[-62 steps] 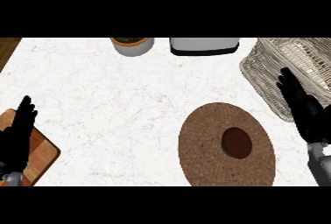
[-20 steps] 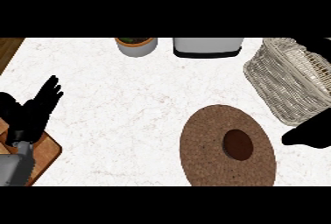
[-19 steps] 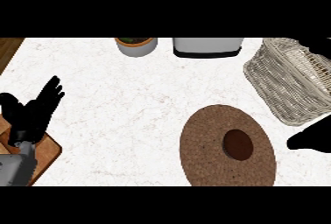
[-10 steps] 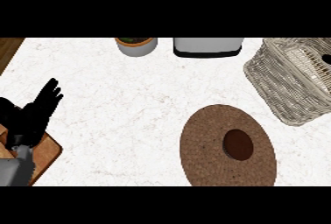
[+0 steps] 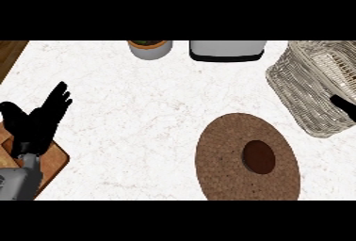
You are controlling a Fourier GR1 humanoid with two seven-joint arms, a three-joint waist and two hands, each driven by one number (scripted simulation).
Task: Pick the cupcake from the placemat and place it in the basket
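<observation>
Dark brown and round, the cupcake (image 5: pixel 259 156) sits a little right of centre on the round woven brown placemat (image 5: pixel 221 155). It is seen from above, so only its top shows. I judge it light and soft. The top would likely smear and the cake crush, so the hold belongs low on its sides, thumb opposite fingers, coming down from above and keeping it level.

The pale wicker basket (image 5: pixel 300 87) stands up and to the right of the placemat, near but apart. Only a black sliver of the right hand (image 5: pixel 345 106) shows, over the basket's wall at the view's edge; whether it is open or closed I cannot tell.

Well left of the placemat, the left hand (image 5: pixel 35 129) rests open over a wooden board (image 5: pixel 59 160) on the white marble table (image 5: pixel 139 103), its fingers straight and up, holding nothing.
</observation>
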